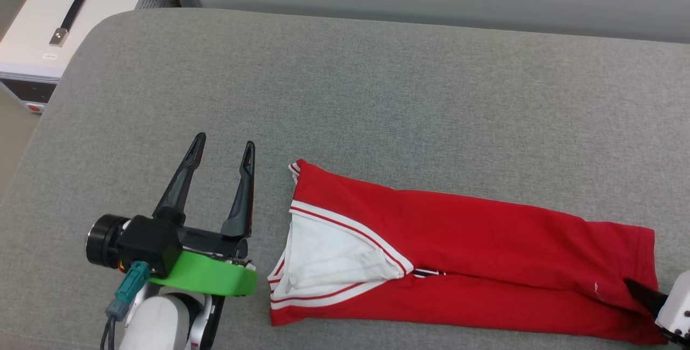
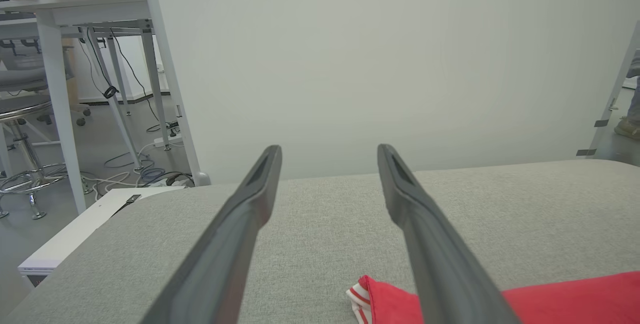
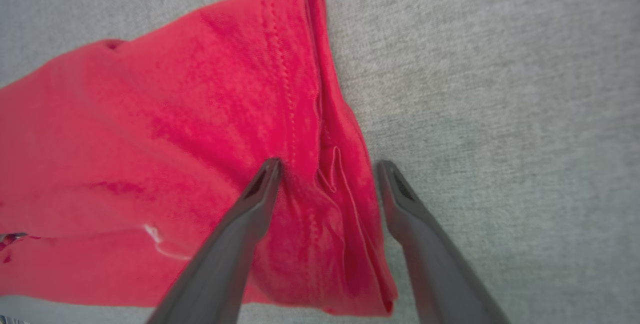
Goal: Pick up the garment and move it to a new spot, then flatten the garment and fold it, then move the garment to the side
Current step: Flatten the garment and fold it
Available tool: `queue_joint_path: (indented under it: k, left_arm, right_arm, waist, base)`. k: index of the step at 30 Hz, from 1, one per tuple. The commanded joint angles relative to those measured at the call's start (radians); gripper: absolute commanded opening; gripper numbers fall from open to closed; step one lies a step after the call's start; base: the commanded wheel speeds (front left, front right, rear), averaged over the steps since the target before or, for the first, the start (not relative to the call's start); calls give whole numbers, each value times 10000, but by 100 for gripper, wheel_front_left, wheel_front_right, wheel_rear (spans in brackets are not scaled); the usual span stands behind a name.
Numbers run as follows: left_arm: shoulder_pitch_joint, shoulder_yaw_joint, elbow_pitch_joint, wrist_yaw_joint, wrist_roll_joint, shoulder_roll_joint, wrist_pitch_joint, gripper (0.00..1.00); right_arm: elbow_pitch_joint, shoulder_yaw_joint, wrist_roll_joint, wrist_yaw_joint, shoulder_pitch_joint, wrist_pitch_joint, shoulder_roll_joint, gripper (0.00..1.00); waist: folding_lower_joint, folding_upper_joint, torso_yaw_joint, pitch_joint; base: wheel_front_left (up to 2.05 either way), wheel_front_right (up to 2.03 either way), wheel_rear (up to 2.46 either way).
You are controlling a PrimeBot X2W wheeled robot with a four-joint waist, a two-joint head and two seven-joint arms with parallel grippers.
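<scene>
While spread wide and empty, straddling the hem of the garment (image 1: 485, 231) with the right tool (image 3: 328, 162), likely to pinch it. Left tool (image 1: 225, 139) held likewise open, empty, beside the sleeve end. Folded lengthwise across grey counter (image 1: 377, 69).

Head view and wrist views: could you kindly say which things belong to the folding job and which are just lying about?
Job: red garment, left gripper, right gripper, grey padded surface.
Lying about: white case with black handle, white desk, stool, floor cables.
</scene>
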Motion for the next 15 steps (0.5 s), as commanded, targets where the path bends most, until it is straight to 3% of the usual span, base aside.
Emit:
queue_joint_path:
  k: [1,15]
  left_arm:
    - [29,-23,35,-53,-26,17,-56,100]
    - [84,-160,206,-55,-97,169,-57,100]
  right_arm:
    - [297,205,22,-9,-51,17,251,100]
    - [546,1155,394,-9,-150,-190,339,100]
  waist:
    - [0,0,-4,5]
    - [0,0,-35,-240]
  base:
    - [0,0,0]
    - [0,0,0]
